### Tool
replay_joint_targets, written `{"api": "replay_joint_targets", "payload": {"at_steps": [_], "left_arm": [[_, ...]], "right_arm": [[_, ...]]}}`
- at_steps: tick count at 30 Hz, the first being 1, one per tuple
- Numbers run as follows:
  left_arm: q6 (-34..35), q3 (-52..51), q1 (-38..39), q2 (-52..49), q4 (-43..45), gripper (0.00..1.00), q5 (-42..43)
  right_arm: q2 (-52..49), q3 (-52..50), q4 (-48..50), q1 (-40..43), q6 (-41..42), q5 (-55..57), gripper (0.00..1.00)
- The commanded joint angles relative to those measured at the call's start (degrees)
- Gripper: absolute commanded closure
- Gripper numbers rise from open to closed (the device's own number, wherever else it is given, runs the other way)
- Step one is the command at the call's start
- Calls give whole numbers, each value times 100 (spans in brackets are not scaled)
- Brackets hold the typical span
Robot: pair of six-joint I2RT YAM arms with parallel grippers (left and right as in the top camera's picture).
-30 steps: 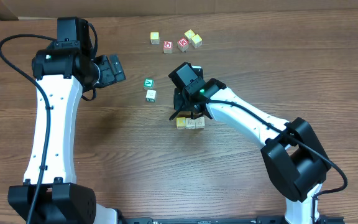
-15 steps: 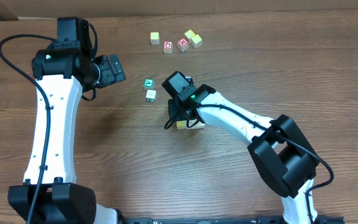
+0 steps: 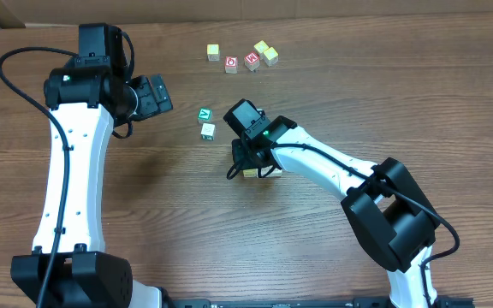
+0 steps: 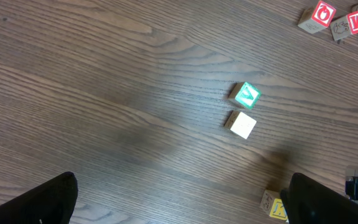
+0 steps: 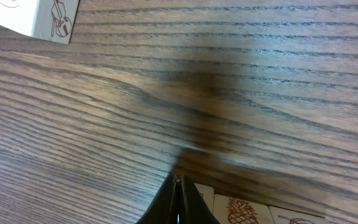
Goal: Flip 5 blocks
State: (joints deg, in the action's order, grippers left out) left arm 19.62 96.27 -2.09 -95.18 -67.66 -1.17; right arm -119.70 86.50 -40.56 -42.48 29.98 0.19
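Pale wooden blocks lie in a short row under my right gripper. In the right wrist view that gripper is shut with nothing between its fingers, tips down at the wood right beside the row, where a pineapple block shows. A green-faced block and a white block sit to the left. My left gripper hangs open over bare wood, well away from them. In the left wrist view the left gripper frames the green block, the white block and a yellow block.
Several more blocks, two of them red-faced, are grouped at the far side of the table. A white block with a violin drawing lies at the top left of the right wrist view.
My right gripper has come down toward the row of blocks and now covers more of it. The left arm has not moved.
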Motion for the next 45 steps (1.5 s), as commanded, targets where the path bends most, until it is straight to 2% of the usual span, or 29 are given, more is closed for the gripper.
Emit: {"api": "replay_joint_targets", "payload": {"at_steps": [1, 15, 22, 31, 38, 45], "left_arm": [[120, 144, 24, -39, 22, 0, -74], [118, 144, 24, -39, 20, 0, -74], [118, 144, 24, -39, 22, 0, -74], [120, 144, 24, -39, 22, 0, -74], [118, 144, 24, -39, 22, 0, -74], [118, 144, 24, -39, 20, 0, -74]], "right_arm": [[0, 92, -20, -37, -26, -33, 96], [11, 127, -72, -26, -28, -31, 95], [11, 616, -173, -24, -48, -37, 93], [9, 857, -503, -433, -44, -470, 94], [-13, 682, -525, -855, -44, 380, 96], [-13, 455, -442, -920, 2, 951, 96]]}}
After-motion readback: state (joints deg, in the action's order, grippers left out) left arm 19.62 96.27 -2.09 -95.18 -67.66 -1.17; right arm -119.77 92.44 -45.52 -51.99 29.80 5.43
